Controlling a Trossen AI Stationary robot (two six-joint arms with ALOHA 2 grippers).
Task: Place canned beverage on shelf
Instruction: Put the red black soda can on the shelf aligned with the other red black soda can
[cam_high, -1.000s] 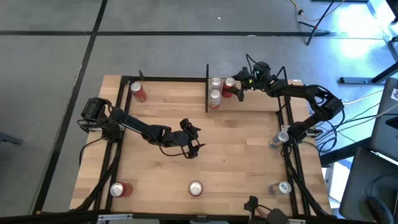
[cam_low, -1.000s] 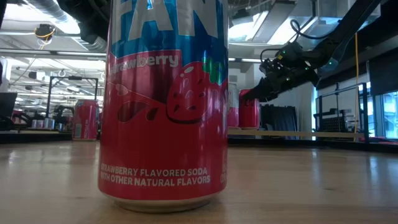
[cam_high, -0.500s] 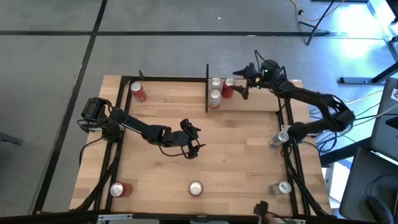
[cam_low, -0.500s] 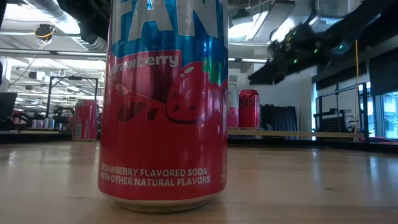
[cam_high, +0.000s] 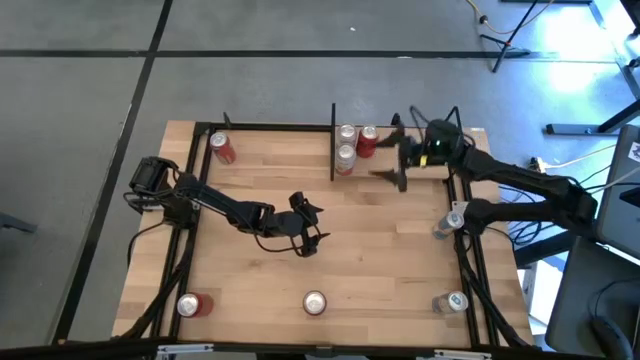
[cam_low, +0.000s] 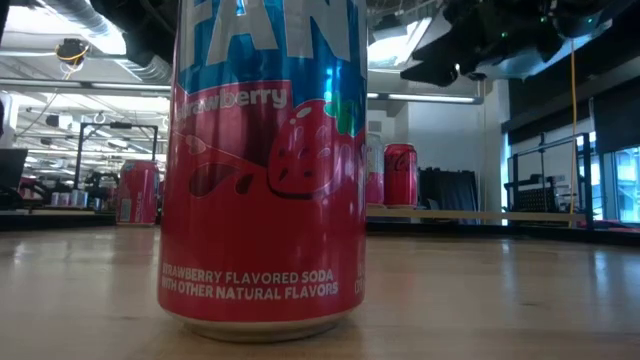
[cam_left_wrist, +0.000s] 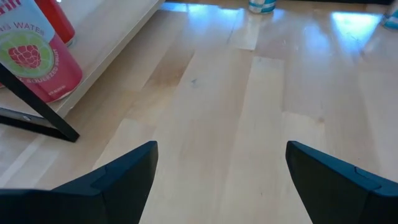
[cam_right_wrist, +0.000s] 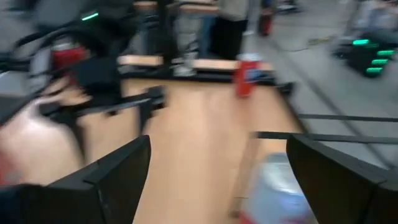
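Observation:
The shelf (cam_high: 275, 150) is a light-wood ledge along the table's far edge, with a dark divider (cam_high: 332, 140) at its left end. A red can (cam_high: 367, 141) stands upright on it just right of the divider, beside two more cans (cam_high: 346, 144); it also shows in the low view (cam_low: 400, 175). My right gripper (cam_high: 393, 155) is open and empty, in the air to the right of these cans. In the low view it is high above the shelf (cam_low: 450, 60). My left gripper (cam_high: 305, 225) is open and empty at the table's middle.
Another red can (cam_high: 221, 148) stands at the table's far left corner. Cans stand along the near edge (cam_high: 190, 304) (cam_high: 314, 302) (cam_high: 452, 301) and at the right edge (cam_high: 450, 220). A strawberry soda can (cam_low: 260, 170) fills the low view's foreground. Black frame rails run along both sides.
My right gripper has risen from the red can on the shelf and drawn back toward the table's near edge, turning as it went. The red can stays upright on the shelf. My left arm has kept still.

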